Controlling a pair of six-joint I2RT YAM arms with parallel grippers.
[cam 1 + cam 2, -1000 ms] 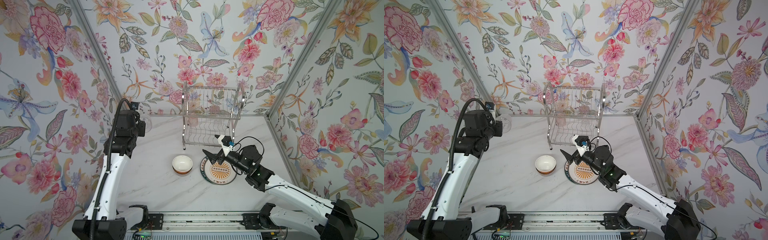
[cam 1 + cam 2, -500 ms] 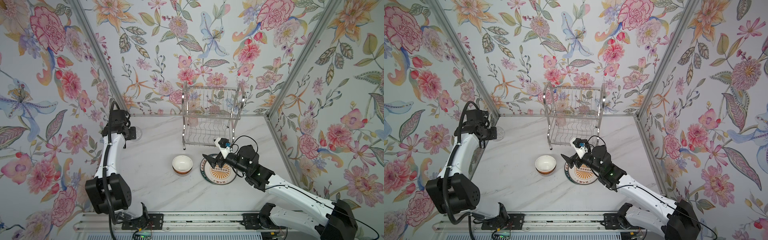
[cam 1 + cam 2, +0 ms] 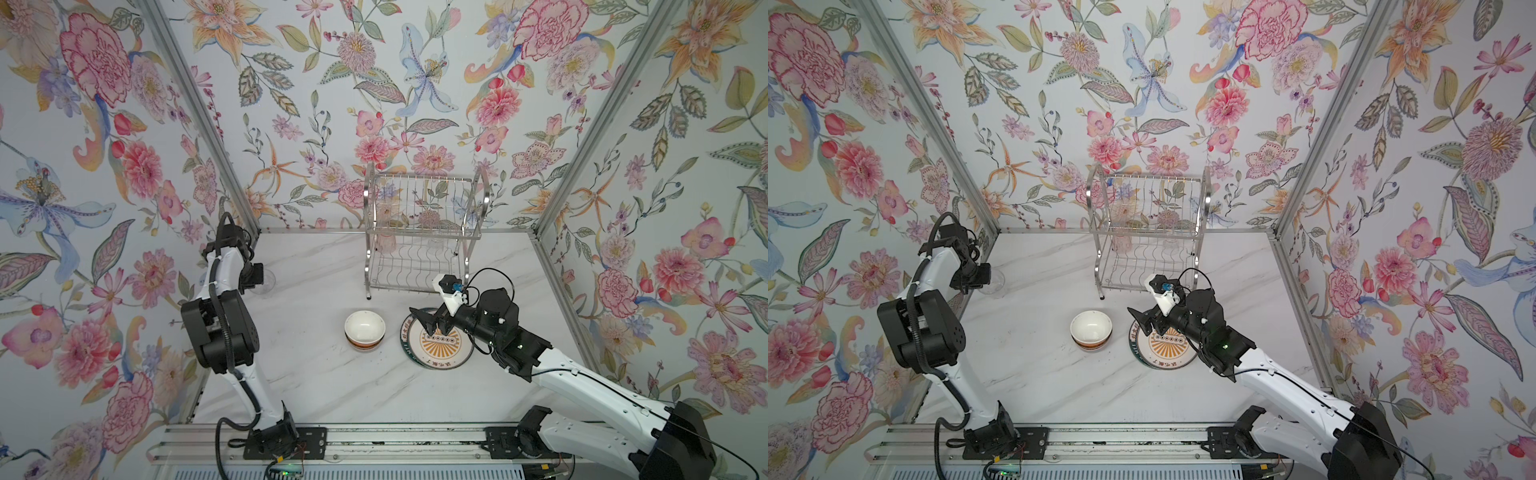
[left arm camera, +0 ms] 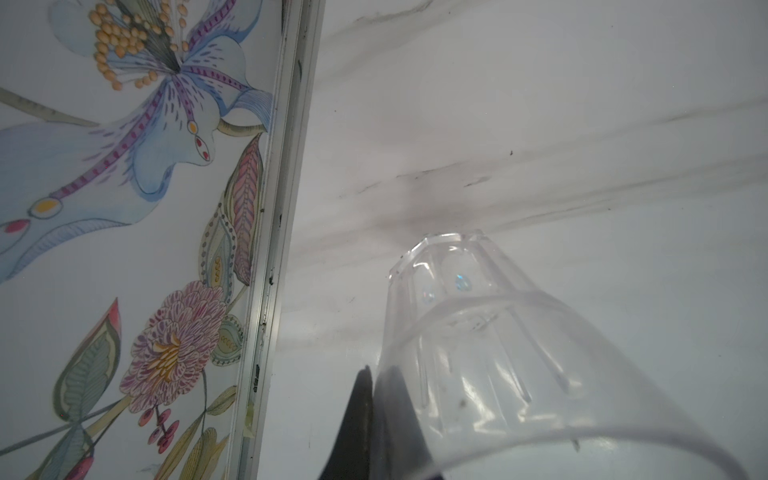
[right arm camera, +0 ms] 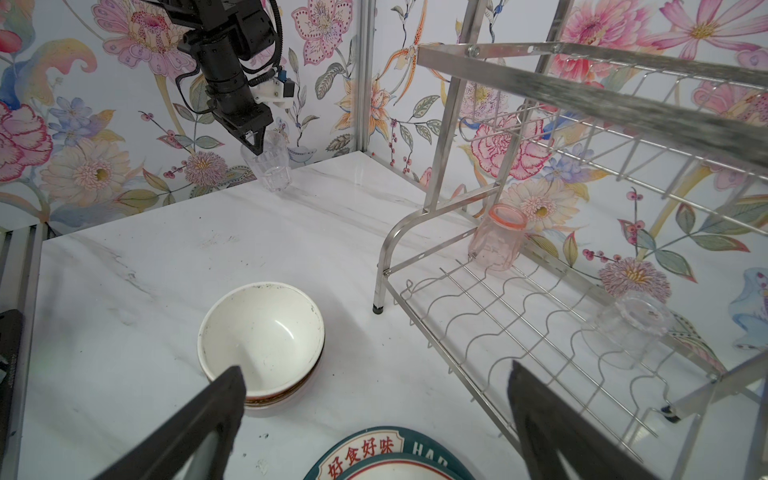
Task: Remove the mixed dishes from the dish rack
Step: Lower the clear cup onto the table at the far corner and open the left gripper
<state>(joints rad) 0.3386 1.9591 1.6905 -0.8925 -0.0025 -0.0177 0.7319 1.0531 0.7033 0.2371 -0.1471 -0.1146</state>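
1. In both top views, the left gripper (image 3: 257, 282) was closed on a clear glass (image 3: 269, 284) by the left wall. The right gripper (image 3: 422, 322) was held wide open over the plate (image 3: 440, 353), beside the stacked bowls (image 3: 365, 328).
2. In the left wrist view, the glass's rim was pinched, with one finger (image 4: 359, 419) outside it.
3. In the right wrist view, two more glasses were seen on the lower shelf of the rack (image 5: 448, 124): a pink glass (image 5: 496, 243) and a second clear glass (image 5: 636, 328).

Left arm (image 3: 220, 328) is bending sharply at the elbow, wrist pointing down — its left pincer (image 5: 255, 143) is pinching shut on the rim of a clear tumbler (image 5: 270, 168). Right arm (image 3: 582, 382) is reaching low and forward, its right pincer (image 3: 419, 321) gaping wide, gripping nothing.
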